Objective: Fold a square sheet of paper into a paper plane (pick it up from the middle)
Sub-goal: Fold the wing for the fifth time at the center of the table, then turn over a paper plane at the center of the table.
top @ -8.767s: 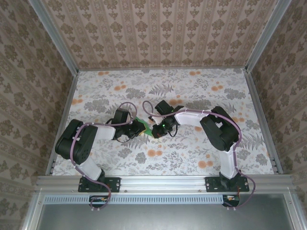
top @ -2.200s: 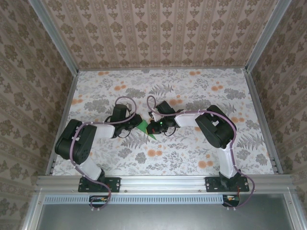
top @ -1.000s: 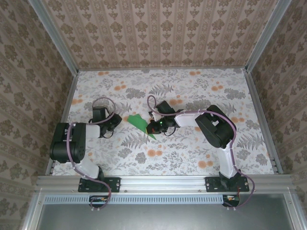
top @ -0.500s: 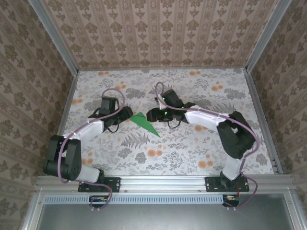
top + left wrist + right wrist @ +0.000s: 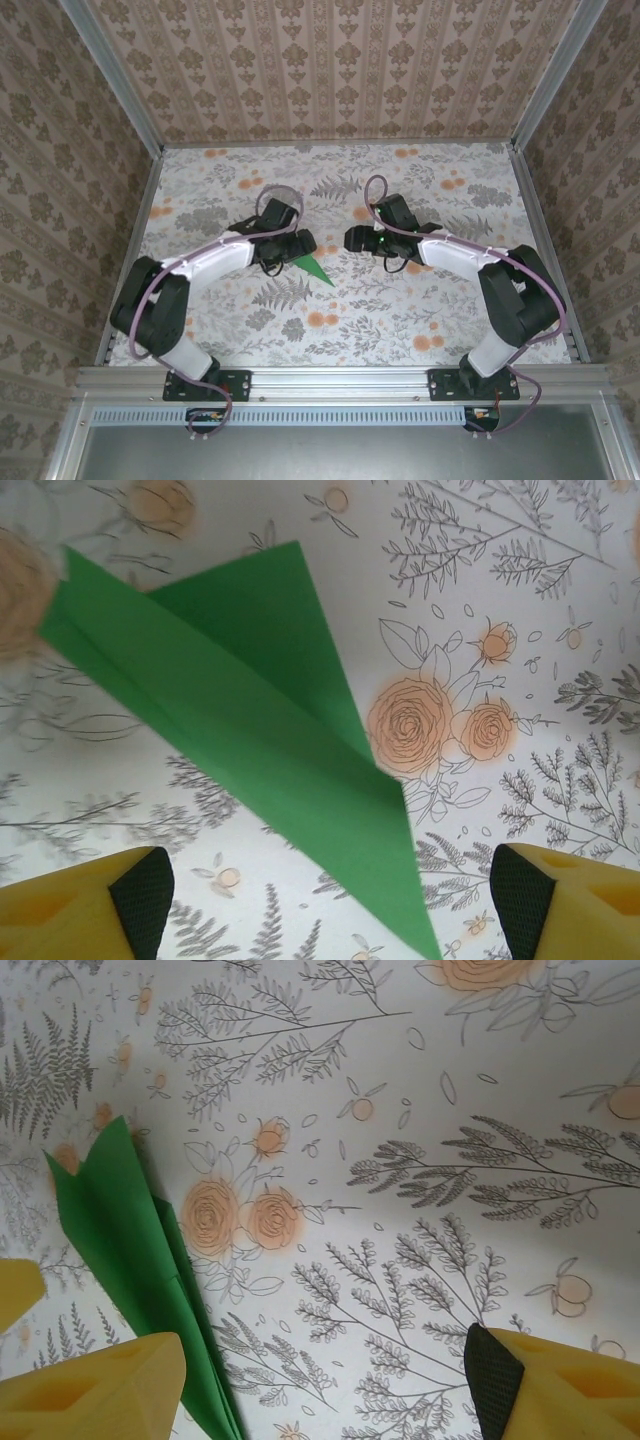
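The square sheet of paper is folded into a narrow, pointed green paper plane (image 5: 314, 269) that lies flat on the flowered table, free of both grippers. In the left wrist view the paper plane (image 5: 240, 710) runs from upper left to a tip at lower right. My left gripper (image 5: 294, 247) hovers over its rear end, and the left gripper (image 5: 330, 912) is open, yellow fingers (image 5: 90, 905) wide apart. My right gripper (image 5: 356, 240) stands to the right of the plane. The right gripper (image 5: 320, 1392) is open and holds nothing, with the paper plane (image 5: 120, 1225) at the left, partly behind its left finger (image 5: 100, 1390).
The flowered tabletop (image 5: 400, 310) is walled by patterned panels and a metal frame (image 5: 540, 240). Both arms reach in from the near rail (image 5: 340, 378) and meet near the middle. Bare table lies at the back and to the front right.
Both grippers have opened. The right one let go of the plane and drew back to the right. The left arm swung in from the left to above the plane's rear.
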Robot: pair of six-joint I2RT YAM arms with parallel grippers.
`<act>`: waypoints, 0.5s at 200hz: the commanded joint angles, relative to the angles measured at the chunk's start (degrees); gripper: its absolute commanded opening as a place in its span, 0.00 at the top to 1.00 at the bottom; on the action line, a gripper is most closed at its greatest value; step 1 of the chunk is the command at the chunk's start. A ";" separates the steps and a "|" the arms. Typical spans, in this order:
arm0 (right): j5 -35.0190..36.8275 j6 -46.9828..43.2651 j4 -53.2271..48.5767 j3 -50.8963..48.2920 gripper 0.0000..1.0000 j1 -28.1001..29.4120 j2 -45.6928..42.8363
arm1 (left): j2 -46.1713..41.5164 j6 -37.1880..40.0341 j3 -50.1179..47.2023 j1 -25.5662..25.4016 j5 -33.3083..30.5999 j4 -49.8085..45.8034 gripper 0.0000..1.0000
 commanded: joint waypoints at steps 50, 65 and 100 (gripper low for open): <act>2.03 -0.52 -1.39 -0.89 0.23 -1.43 -1.98 | 4.91 -11.73 2.32 -1.71 -4.92 -2.43 0.45; 1.77 -0.46 -1.25 -0.81 0.24 -1.43 -1.58 | 2.95 -14.06 -0.19 -1.76 -6.25 -1.21 0.51; 0.59 0.40 -0.79 0.17 0.24 -1.30 0.20 | 0.64 -14.24 -2.93 -0.14 -5.67 0.72 0.58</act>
